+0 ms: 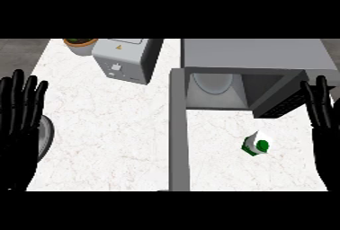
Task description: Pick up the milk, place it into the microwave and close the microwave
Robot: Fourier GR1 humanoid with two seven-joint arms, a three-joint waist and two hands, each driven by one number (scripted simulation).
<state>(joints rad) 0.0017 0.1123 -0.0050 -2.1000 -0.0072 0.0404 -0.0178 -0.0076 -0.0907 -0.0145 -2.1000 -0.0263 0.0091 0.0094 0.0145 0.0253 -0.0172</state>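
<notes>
Milk is sitting on the counter before the open microwave, and with left hand and right hand both spread, holding nothing, I am planning on lowering the right one around the carton's sides.

Counter: white marble look, faint veins, smooth. Microwave, 1 o'clock: grey, matt, metal-like; door same finish. Milk: white-green carton, paper-like, matt. Appliance, 11 o'clock: pale grey metal look. Left hand, right hand: black, plastic-like, slight sheen.
</notes>
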